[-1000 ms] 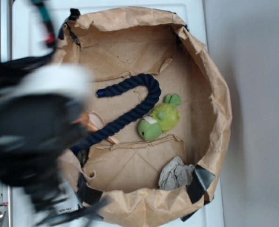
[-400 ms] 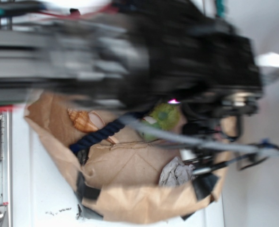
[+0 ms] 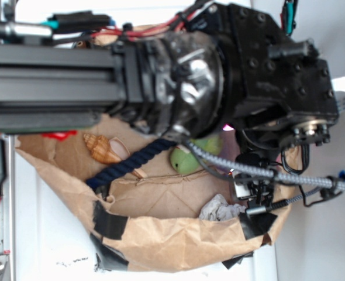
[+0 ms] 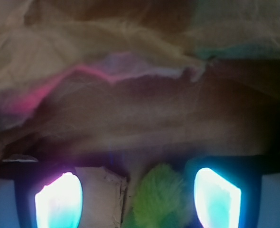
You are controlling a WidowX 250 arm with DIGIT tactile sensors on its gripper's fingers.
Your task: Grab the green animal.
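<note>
The green animal (image 3: 187, 159), a lime-green plush, lies inside the brown paper bag (image 3: 161, 240), partly hidden under my black arm in the exterior view. In the wrist view its fuzzy green body (image 4: 161, 199) shows between my two glowing fingertips, nearer the right one. My gripper (image 4: 137, 202) is open, its jaws wide apart on either side of the plush and not touching it. In the exterior view the gripper itself is hidden under the wrist housing.
An orange-tan spiral seashell (image 3: 101, 148) and a dark blue rope (image 3: 131, 165) lie left of the plush. A grey wrinkled paper wad (image 3: 219, 208) sits by the bag's near wall. The crumpled bag wall (image 4: 130, 71) rises ahead of the gripper. Cables (image 3: 289, 175) hang at the right.
My arm has swung from the left edge across the bag and now covers its upper part. It has settled over the green animal, which stayed in place.
</note>
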